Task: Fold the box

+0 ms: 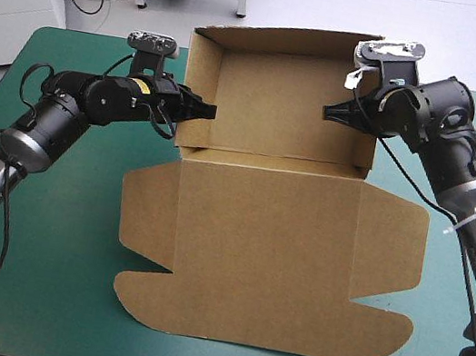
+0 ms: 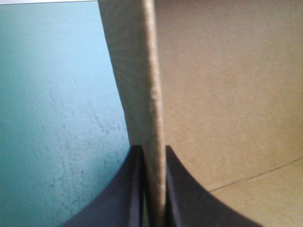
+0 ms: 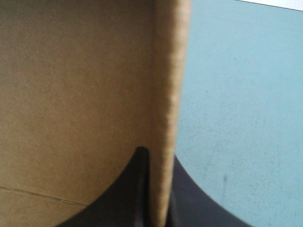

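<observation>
Brown box (image 1: 264, 238) side walls tight inside left gripper (image 1: 210, 111) and right gripper (image 1: 329, 113)

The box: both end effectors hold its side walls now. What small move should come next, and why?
Probably open both and back off a little. The left end effector pinches the left wall, the right end effector the right wall; both walls of the box already stand upright, while the lid lies flat.

brown box (image 1: 264, 238) is half set up; far part has its walls standing as an open tray; near part, lid and side flaps, lies flat on the teal-green cover (image 1: 54, 229)
</observation>
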Robot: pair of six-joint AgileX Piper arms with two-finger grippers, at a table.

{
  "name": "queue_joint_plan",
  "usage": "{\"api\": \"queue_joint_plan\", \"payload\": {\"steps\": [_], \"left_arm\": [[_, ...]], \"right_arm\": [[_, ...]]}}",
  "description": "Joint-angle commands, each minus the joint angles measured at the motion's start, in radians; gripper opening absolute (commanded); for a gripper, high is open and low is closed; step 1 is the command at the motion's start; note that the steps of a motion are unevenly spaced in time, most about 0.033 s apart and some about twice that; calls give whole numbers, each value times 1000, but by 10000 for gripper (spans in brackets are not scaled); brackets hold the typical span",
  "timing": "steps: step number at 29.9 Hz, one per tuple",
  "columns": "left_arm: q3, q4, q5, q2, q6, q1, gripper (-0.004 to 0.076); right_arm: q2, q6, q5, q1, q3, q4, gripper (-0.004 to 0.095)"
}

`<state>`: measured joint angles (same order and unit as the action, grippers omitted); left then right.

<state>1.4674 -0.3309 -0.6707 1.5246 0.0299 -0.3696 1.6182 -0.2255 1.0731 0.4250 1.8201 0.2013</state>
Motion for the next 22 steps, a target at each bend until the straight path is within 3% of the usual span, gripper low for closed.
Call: {"api": "queue_joint_plan", "payload": {"steps": [1, 8, 15, 22], "left_arm": [[88, -60, -12, -43, 30, -17, -32], [144, -34, -130, -36, 0, -17, -32], [183, 64, -277, 64, -104, -17, -32], [299, 69, -438, 212, -148, -17, -32]], "right_arm": [[-48, 19, -53, 17, 32, -72, -8], [-33, -17, 111, 17, 30, -72, -8], [17, -11, 175, 13, 30, -96, -8], [122, 44, 175, -63, 30, -316, -8]]}}
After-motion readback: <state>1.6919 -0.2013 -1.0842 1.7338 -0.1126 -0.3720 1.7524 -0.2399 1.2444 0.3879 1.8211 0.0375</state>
